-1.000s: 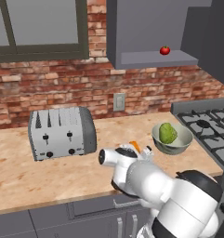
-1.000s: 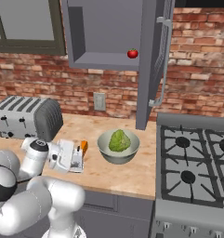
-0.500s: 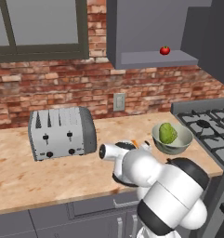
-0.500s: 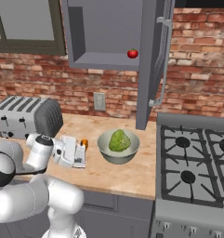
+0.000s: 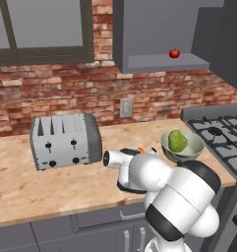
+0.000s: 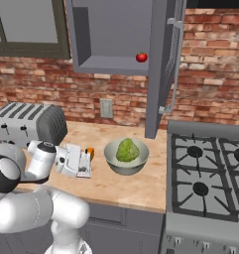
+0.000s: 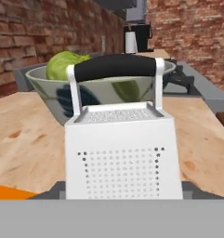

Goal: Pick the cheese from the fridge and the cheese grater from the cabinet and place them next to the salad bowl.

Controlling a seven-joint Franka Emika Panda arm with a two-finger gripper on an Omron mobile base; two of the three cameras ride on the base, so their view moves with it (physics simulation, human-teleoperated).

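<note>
in hand view – cheese grater [image 7: 124,153] fronts salad bowl [image 7: 43,88]

Here's the glossy white, rounded-shelled robot arm [image 5: 181,202], bulbous links joined by dark charcoal bands, tapering into a slimmer white wrist cylinder [image 6: 43,154] with a dark end cap.

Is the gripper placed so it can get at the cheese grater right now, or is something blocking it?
Probably yes. The cheese grater stands right before the gripper on the counter, nothing between them; the salad bowl sits beyond.
</note>
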